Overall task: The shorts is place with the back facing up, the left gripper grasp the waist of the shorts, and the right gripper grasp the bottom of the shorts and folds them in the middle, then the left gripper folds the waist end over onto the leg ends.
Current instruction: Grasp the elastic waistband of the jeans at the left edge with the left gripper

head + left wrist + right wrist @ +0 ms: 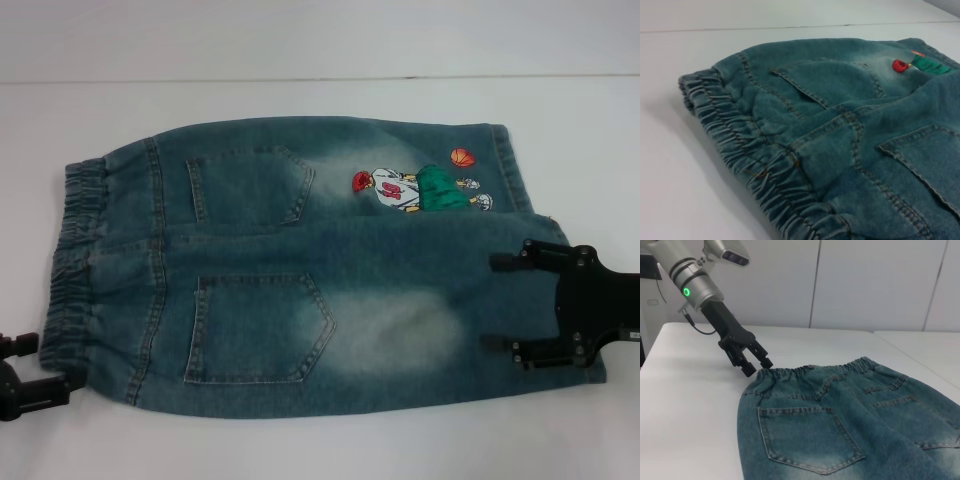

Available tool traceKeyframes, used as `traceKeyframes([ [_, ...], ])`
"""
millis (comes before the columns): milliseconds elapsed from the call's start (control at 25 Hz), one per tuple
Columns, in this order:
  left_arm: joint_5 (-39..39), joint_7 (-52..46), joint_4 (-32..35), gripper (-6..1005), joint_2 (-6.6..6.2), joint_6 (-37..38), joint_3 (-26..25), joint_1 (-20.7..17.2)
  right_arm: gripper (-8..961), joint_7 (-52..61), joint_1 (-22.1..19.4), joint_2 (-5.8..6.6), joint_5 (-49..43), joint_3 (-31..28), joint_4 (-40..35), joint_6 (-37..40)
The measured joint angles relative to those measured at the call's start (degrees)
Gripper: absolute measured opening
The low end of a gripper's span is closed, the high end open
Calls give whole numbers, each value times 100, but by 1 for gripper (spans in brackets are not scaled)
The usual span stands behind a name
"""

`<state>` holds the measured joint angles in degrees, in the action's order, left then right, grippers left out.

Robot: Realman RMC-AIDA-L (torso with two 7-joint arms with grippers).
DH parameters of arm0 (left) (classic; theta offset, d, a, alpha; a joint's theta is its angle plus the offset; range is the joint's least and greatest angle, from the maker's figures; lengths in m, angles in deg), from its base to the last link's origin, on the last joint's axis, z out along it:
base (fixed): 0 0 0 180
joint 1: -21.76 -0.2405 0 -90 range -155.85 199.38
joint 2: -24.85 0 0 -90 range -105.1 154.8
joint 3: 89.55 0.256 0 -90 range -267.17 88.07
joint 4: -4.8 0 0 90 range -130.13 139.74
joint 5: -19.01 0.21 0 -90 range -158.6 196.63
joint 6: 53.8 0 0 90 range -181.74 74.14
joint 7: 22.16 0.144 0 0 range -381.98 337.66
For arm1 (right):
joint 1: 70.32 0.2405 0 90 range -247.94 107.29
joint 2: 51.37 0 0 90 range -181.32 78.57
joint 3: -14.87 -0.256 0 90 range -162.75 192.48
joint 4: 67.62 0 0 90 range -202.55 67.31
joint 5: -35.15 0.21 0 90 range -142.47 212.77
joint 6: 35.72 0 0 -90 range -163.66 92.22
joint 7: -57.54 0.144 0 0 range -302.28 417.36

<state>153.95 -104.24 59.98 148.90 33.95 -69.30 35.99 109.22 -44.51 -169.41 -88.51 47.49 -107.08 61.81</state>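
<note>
The denim shorts (pixel 300 280) lie flat with the back up, both patch pockets showing. The ruffled waist (pixel 70 260) points left, and the embroidered player (pixel 415 188) marks the far leg. The leg ends (pixel 518 170) lie at the right. My left gripper (pixel 35 365) is open just off the near corner of the waist, its fingers holding nothing. In the right wrist view the left gripper (pixel 757 367) sits at the waistband (pixel 815 371) corner. My right gripper (pixel 495 303) stands open over the near leg's end. The left wrist view shows the waistband (pixel 750 165) close up.
The shorts rest on a white table (pixel 300 440) whose far edge (pixel 300 80) runs along the back. White wall panels (pixel 865 285) stand behind the left arm. Bare tabletop surrounds the shorts on all sides.
</note>
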Motion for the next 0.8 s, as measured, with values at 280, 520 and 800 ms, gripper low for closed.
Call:
traceKeyframes([
  [280, 11, 17, -60, 801, -3, -36, 28, 23, 917, 17, -7, 0, 0, -12, 0, -25],
  [520, 14, 34, -166, 786, -7, -50, 150, 60, 917, 18, -6, 0, 0, -29, 0, -24],
  [800, 11, 60, -199, 769, -5, -90, 234, 148, 916, 18, -15, -10, 0, -79, 0, -24],
])
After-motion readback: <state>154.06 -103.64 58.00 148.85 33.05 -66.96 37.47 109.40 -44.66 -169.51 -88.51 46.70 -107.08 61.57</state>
